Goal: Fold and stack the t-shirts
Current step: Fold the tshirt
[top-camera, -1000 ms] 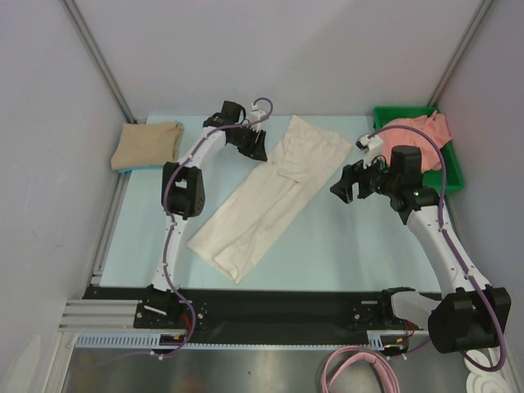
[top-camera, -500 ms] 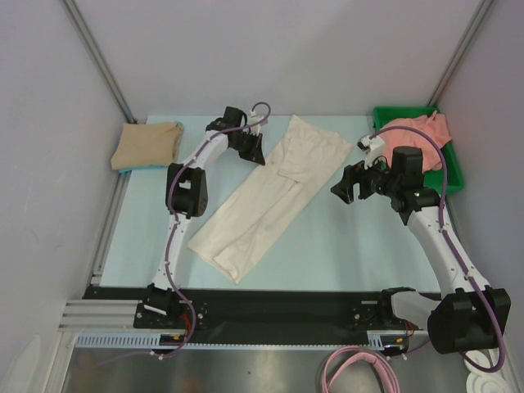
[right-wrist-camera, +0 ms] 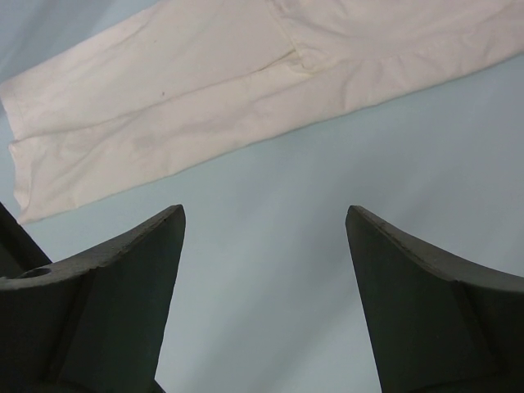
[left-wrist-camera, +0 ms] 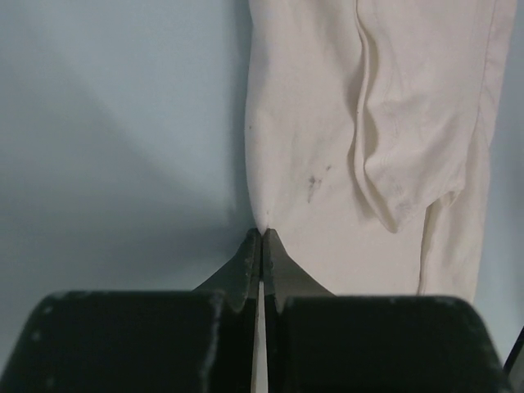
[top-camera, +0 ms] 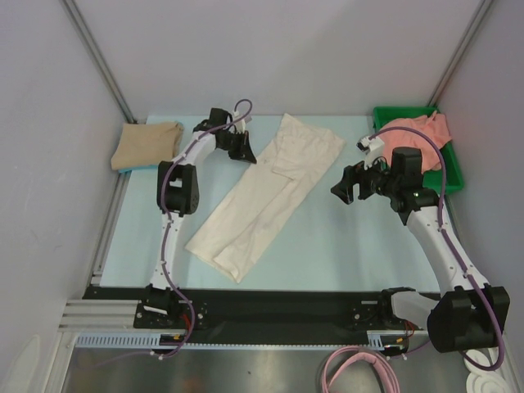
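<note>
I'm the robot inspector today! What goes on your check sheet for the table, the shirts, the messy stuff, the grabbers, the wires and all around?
Surface: light blue table, flat and smooth.
Job's things: cream shirt folded into a long strip, lying slantwise mid-table; tan shirt folded at the far left corner; pink shirt bunched in the green tray.
Clutter: nothing seen besides the tray.
Grippers: left gripper shut, pinching the cream shirt's edge; right gripper open above bare table beside that shirt.
Cables: purple cables along both arms; pink cable looped in front of the bases.
Surroundings: pale walls on three sides.
</note>
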Available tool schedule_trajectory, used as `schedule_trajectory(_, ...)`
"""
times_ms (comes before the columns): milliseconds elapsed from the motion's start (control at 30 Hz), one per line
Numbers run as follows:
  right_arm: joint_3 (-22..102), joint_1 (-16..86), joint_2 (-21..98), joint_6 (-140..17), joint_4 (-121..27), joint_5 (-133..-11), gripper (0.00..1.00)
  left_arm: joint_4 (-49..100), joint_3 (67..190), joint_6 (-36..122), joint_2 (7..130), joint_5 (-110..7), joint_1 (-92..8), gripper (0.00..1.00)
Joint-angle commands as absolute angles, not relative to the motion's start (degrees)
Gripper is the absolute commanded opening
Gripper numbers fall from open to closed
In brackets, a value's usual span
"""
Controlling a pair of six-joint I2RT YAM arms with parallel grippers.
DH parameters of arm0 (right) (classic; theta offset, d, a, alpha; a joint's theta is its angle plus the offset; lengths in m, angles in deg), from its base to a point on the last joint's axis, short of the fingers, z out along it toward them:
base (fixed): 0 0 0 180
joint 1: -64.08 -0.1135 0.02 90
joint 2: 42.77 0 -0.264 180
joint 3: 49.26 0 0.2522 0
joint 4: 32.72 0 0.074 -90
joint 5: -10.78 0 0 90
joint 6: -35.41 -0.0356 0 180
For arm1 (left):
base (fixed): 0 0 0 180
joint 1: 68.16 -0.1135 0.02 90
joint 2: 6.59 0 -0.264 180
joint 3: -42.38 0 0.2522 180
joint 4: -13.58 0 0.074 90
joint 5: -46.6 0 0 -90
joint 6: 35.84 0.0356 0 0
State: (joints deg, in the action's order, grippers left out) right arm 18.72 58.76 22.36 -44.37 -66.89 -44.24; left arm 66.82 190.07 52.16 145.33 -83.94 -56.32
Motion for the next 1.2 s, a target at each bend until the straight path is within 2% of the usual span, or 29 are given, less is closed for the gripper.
schedule_trajectory(0,18.6,59.0,22.7,-44.0,-64.6,-43.7,0.85,66.4,187.3,52.2,141.2,-81.5,-58.0,0.01)
schedule_trajectory(467,18.2,59.0,22.6,-43.4,-64.6,-44.2,0.85,62.0,173.2,53.6,132.7,-78.9,-62.3,0.00)
schedule_trajectory(1167,17.8,59.0,23.2,-43.3,-64.3,-44.8,0.85,59.5,167.5,56.0,126.3,-74.3,-68.0,0.00)
